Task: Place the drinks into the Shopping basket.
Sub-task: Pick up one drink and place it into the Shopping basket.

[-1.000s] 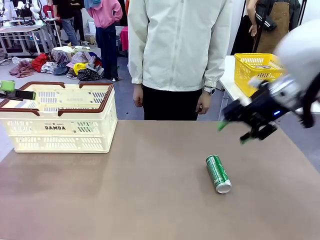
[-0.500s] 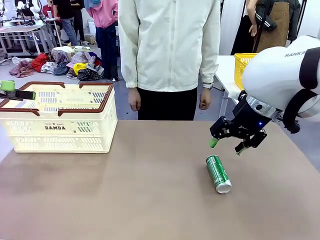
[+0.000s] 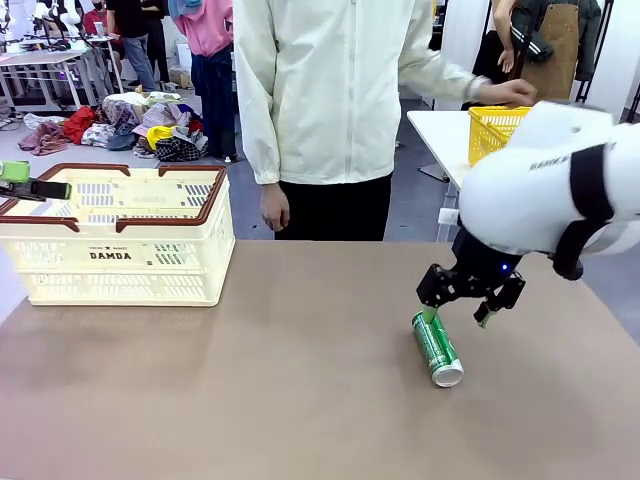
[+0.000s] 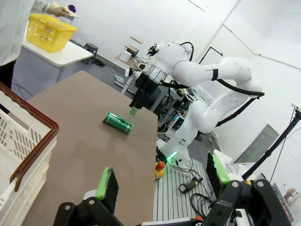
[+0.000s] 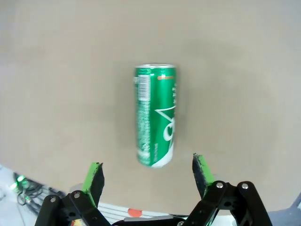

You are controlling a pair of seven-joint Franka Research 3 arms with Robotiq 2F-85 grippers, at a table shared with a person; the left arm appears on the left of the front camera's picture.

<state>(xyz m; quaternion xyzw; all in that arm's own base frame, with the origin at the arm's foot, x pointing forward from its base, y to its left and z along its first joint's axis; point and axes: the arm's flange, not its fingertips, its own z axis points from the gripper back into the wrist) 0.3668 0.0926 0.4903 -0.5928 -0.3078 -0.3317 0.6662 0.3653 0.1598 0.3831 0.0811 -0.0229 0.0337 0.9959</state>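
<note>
A green can [image 3: 437, 347] with white lettering lies on its side on the brown table, right of centre. My right gripper [image 3: 455, 316] hangs open just above the can's far end. In the right wrist view the can [image 5: 156, 121] lies lengthwise ahead of my open right gripper [image 5: 149, 175], one green pad on either side of its near end and no contact. The cream Shopping basket [image 3: 110, 255] with its red-brown rim stands at the table's far left. My left gripper [image 3: 30, 182] hovers open over its left rim. The left wrist view has the left gripper [image 4: 163, 176], the basket's rim [image 4: 28, 146] and the can [image 4: 118, 122].
A person [image 3: 320, 100] stands at the table's far edge, one hand [image 3: 505, 93] on a yellow mesh basket [image 3: 495, 130] that sits on a white side table at the right. Bare tabletop lies between the can and the Shopping basket.
My right arm has swung down and to the left, from beside the side table to just over the can. The person has reached an arm out to the yellow basket.
</note>
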